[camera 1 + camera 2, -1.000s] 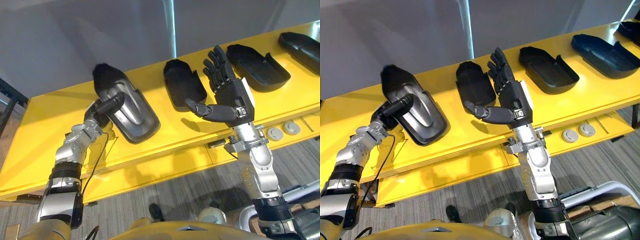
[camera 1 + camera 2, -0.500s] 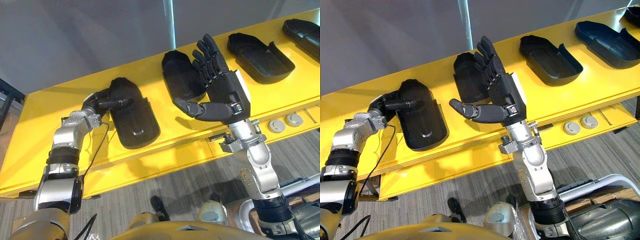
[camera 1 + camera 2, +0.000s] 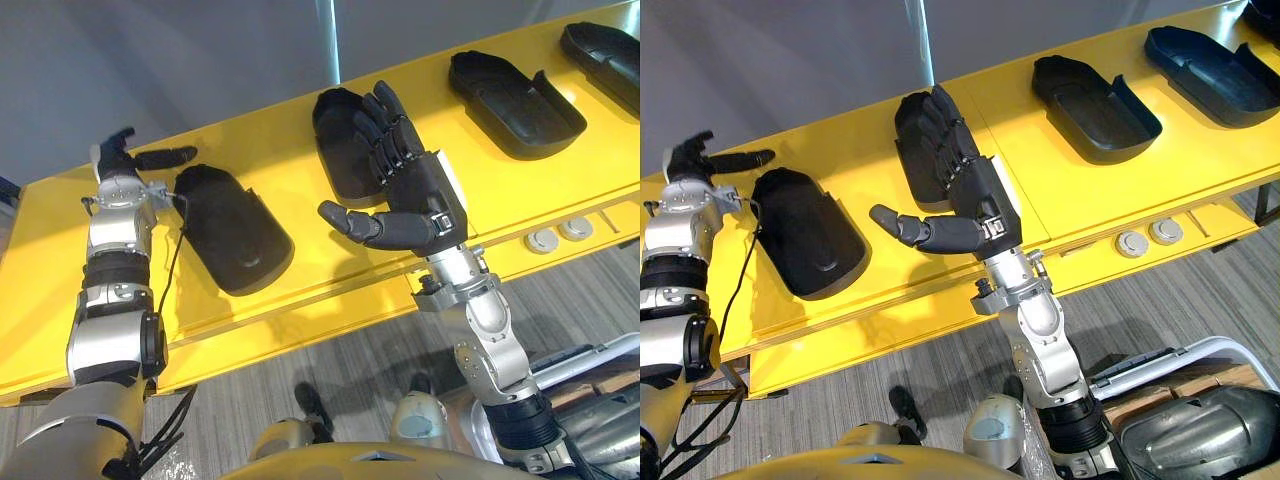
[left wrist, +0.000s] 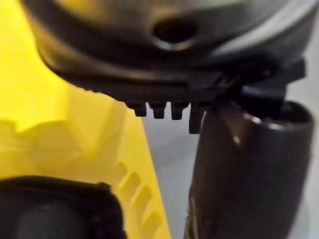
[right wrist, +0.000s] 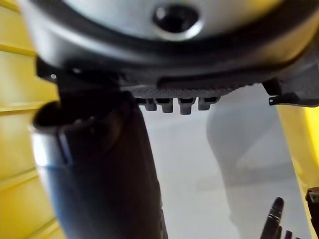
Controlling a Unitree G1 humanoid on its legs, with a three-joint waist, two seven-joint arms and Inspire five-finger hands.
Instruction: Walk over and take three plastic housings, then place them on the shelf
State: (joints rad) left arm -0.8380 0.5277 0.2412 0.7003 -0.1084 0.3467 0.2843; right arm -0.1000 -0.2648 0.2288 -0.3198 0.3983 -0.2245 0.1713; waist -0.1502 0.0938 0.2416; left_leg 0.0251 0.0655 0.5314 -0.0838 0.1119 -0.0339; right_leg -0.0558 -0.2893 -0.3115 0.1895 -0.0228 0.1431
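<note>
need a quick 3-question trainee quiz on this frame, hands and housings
1. True or false: the left hand is curled round the leftmost housing.
2. Counting from the robot's left, which housing does the right hand hover in front of? A first, B second, C third.
3. Fill in: the right hand's fingers are ___.
Key: 1 false, it is open beside it; 2 B, the second housing; 3 open.

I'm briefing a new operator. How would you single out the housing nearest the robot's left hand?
Look at the long yellow shelf with its row of black housings. Go to the row's left end, beside the open left hand: that housing is the leftmost, and seems to lie hollow side up like its neighbours.
</note>
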